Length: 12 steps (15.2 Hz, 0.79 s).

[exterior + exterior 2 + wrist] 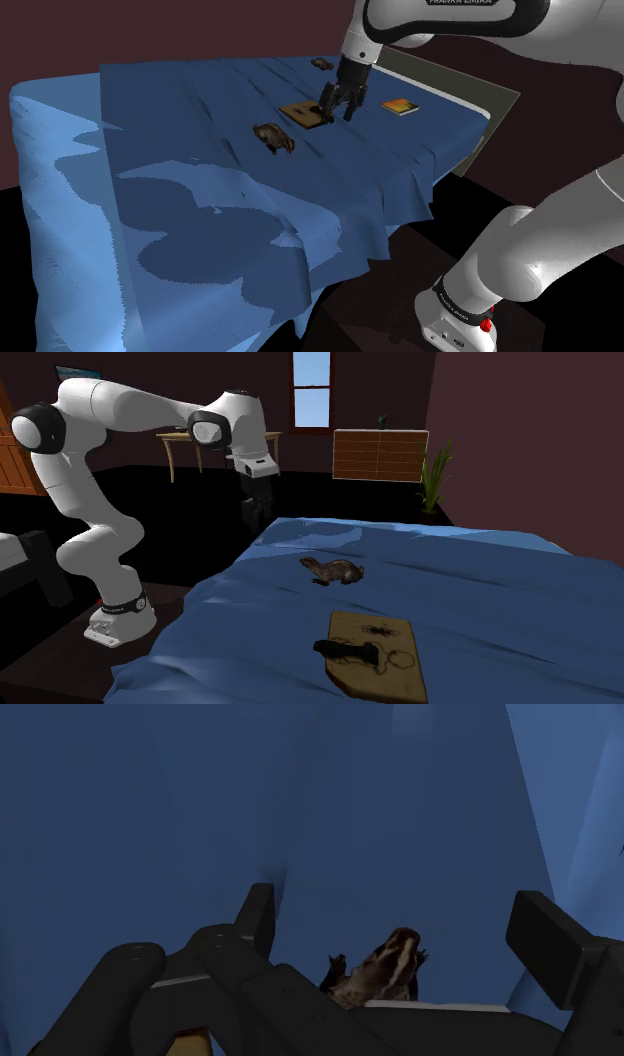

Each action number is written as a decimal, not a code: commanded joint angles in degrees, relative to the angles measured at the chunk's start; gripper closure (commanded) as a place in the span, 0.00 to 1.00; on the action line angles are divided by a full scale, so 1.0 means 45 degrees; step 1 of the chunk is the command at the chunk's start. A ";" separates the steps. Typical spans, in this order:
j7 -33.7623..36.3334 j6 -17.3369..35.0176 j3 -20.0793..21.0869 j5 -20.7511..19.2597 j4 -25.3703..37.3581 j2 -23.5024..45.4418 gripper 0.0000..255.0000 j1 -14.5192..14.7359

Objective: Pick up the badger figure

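1. The pincer [337, 117] is seen spread wide, with nothing held between its fingers [256, 909].
2. It is hung above the blue blanket [200, 130] of the bed.
3. The badger figure [273, 136] is laid on that blanket, apart from the pincer.
4. In the wrist view, its striped head is seen between the open fingers, touched by neither.
5. A tan board [297, 111] is laid near the badger figure, and a small dark object [345, 648] is seen on it.
6. A flat orange card [399, 106] is placed on the blanket, well apart from the badger figure.
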 commanded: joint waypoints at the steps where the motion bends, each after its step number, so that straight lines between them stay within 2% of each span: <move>1: 0.0073 0.0101 0.0017 0.0084 0.0734 0.1095 0.00 0.0019; 12: 0.0745 -0.0326 0.0217 0.0458 0.5699 0.6945 0.00 0.0223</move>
